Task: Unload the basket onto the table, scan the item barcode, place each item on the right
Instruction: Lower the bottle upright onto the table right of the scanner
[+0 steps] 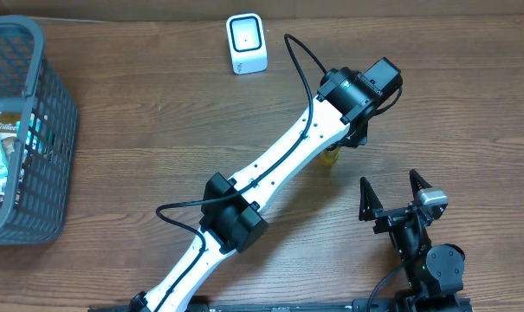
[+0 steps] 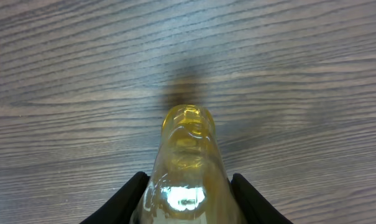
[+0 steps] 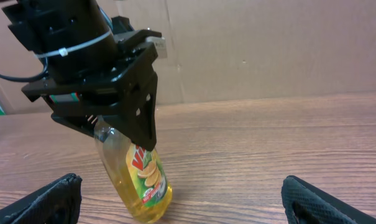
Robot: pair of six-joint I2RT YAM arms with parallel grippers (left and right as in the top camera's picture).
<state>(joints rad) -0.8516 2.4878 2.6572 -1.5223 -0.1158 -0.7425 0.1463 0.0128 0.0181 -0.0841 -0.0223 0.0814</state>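
Nearest the robot's base, the right pincer (image 1: pixel 390 182) stands with its jaws spread wide. Nothing is between them, and it hangs well above the bare wood tabletop (image 1: pixel 158 130).

Just beyond it, the left pincer (image 2: pixel 188 186) points downward and is partly closed on the upper part of a bottle (image 3: pixel 143 177). The bottle is clear plastic with yellow liquid inside. One dark finger (image 2: pixel 122 202) presses each side. The bottle hangs tilted, neck uppermost in the grip, with its base close to the tabletop; contact cannot be confirmed. A green, red and yellow label faces the right wrist camera. No barcode can be made out.

Farther back, a small white scanner (image 1: pixel 247 43) stands upright near the rear edge, well apart from the bottle.

On the far left, a grey mesh basket (image 1: pixel 49 130) holds packaged goods.
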